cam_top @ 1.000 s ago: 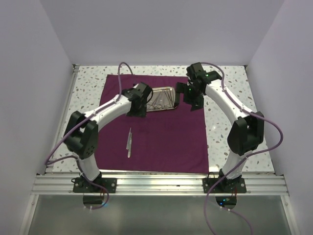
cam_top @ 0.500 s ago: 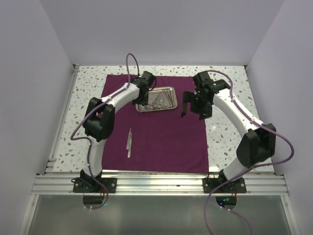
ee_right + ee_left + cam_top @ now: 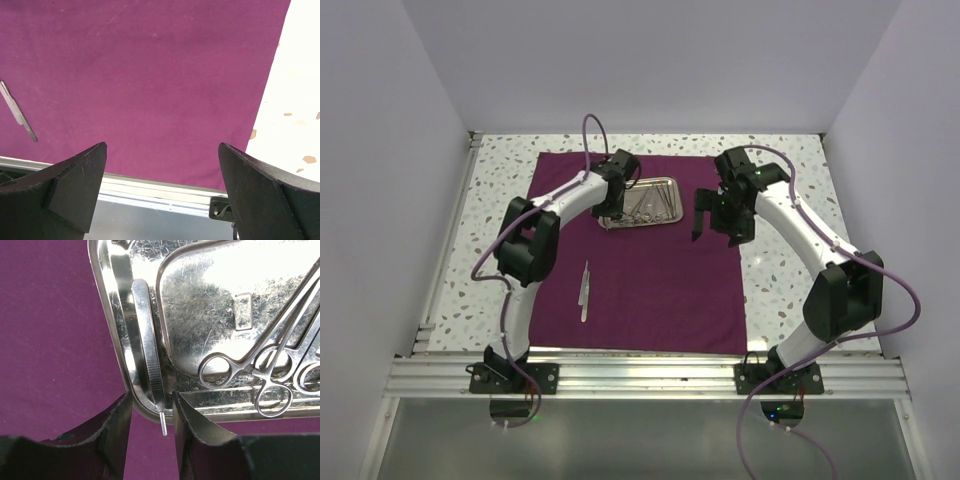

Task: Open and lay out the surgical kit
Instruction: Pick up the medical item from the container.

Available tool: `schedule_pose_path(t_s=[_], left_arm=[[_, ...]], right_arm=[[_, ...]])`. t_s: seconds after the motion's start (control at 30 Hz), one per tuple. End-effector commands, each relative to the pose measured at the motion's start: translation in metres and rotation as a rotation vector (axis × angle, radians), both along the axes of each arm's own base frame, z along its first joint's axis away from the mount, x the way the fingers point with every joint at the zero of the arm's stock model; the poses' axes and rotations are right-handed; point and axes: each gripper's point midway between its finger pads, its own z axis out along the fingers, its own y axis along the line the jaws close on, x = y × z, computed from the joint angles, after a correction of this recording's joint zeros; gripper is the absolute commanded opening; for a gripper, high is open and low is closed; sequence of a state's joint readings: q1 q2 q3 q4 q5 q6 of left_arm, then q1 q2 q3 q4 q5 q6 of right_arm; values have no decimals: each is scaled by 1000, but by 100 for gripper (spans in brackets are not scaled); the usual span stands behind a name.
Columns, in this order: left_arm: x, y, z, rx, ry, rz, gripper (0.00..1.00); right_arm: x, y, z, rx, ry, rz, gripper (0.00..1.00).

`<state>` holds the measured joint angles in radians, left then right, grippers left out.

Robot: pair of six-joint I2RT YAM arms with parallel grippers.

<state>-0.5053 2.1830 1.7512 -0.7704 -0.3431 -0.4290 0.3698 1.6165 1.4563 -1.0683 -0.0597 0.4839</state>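
**Tray at the far middle of the cloth; left jaws astride the scalpel handle's tip**

The steel tray [image 3: 655, 203] sits on the far middle part of the maroon cloth [image 3: 660, 280], which lies spread flat on the speckled table [image 3: 500, 200]. From above, the left arm [image 3: 570, 200] covers the tray's left end, and the contents read only as a silvery tangle.

The left wrist view is clearer. A scalpel handle lies in the tray's side channel, its tip poking over the rim. The ring-handled instruments [image 3: 270, 385] run out of frame, so their blades and number cannot be told.

The left gripper [image 3: 151, 405] is partly spread, its fingers [image 3: 115, 440] either side of the scalpel handle's tip with a gap on each side.

Two slim silver instruments lie side by side on the near-left cloth, too small to identify.

The right gripper [image 3: 162, 150] hangs over the cloth to the right of the tray, spread wide around nothing.
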Motion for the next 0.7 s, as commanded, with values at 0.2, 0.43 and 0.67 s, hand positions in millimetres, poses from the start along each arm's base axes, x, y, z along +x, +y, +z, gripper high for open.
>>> schedule_pose_path(t_s=[0.2, 0.43, 0.67], left_arm=[[15, -9, -7, -32, -18, -21, 37], [13, -9, -20, -38, 4, -19, 29], [12, -7, -26, -48, 19, -14, 0]], right_arm=[[-5, -10, -8, -42, 14, 0, 97], [-6, -11, -9, -49, 17, -2, 97], [-5, -12, -12, -52, 24, -2, 97]])
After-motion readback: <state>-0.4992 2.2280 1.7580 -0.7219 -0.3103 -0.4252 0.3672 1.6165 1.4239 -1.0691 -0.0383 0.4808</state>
